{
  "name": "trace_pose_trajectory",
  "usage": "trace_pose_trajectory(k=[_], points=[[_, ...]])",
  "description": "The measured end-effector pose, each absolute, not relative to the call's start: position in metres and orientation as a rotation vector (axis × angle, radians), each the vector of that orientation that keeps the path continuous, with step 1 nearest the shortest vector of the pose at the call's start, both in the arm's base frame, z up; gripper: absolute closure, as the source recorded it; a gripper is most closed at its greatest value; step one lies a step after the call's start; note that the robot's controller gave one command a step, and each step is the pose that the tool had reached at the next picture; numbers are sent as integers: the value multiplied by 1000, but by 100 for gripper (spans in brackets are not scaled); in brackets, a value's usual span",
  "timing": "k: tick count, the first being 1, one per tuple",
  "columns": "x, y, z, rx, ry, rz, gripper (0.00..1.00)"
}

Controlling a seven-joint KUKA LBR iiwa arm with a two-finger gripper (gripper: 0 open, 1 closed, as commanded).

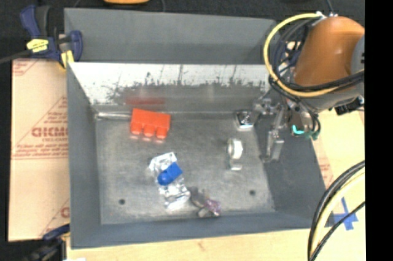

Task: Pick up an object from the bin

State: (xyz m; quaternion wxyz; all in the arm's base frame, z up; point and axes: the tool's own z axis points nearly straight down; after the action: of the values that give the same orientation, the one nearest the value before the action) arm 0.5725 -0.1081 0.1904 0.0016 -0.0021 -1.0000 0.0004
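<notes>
One gripper point(261, 137) hung near a small whitish object point(234, 152) at the bin's point(184, 32) right. Whether it was spread or pressed together was unclear.

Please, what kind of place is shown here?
Probably a robotics lab or test cell, not a home: a robot arm with cables hangs over a grey metal bin holding a few loose things, such as an orange block.

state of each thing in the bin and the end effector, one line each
orange block, lying flat toward the back, untouched
crumpled clear wrapper with blue piece, lying toward the front
small purple-grey thing, lying at the front, beside the wrapper
small silvery thing, lying right of middle, not held
end effector, at the right side, beside the silvery thing
</notes>
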Motion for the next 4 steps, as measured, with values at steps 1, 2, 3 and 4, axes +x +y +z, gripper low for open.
trace_pose_trajectory(k=[1,2,3,4], points=[[575,-79,82,277,-3128,-1,0],[567,-99,71,878,-3019,3,0],[567,-99,72,880,-3019,4,100],[588,-94,184,956,-3005,9,100]])
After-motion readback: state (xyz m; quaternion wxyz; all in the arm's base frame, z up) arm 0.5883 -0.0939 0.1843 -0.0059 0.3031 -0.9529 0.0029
